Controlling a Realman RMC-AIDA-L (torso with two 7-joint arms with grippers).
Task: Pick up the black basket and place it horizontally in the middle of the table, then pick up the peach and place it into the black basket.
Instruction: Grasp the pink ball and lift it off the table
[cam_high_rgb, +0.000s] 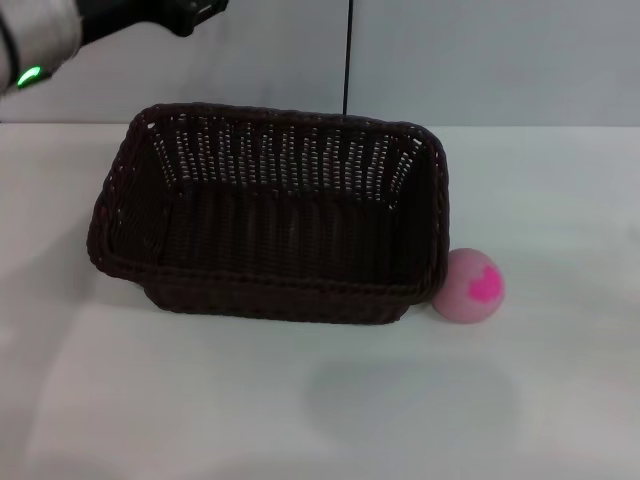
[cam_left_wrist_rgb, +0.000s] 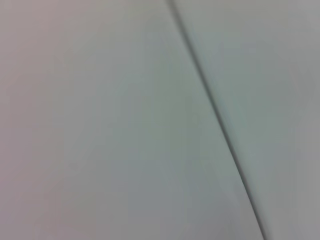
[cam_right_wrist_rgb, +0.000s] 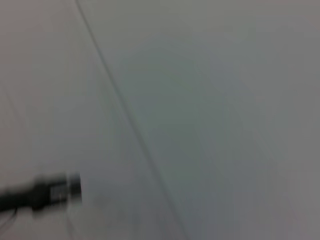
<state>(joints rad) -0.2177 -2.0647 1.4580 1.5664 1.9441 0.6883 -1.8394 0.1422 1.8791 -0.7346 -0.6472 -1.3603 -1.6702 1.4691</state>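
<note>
The black basket (cam_high_rgb: 275, 215) stands upright and empty on the white table (cam_high_rgb: 150, 400), its long side across the view, near the middle. The peach (cam_high_rgb: 468, 286) lies on the table against the basket's right front corner, its magenta blotch facing me. Part of my left arm (cam_high_rgb: 60, 30) shows at the top left corner, raised above and behind the basket; its gripper shows in the right wrist view. My right gripper does not show in any view. Neither wrist view shows the basket or the peach.
A grey wall with a dark vertical seam (cam_high_rgb: 348, 55) rises behind the table. The left wrist view shows only this wall and seam (cam_left_wrist_rgb: 215, 115). The right wrist view shows the wall and my dark left gripper (cam_right_wrist_rgb: 50, 192).
</note>
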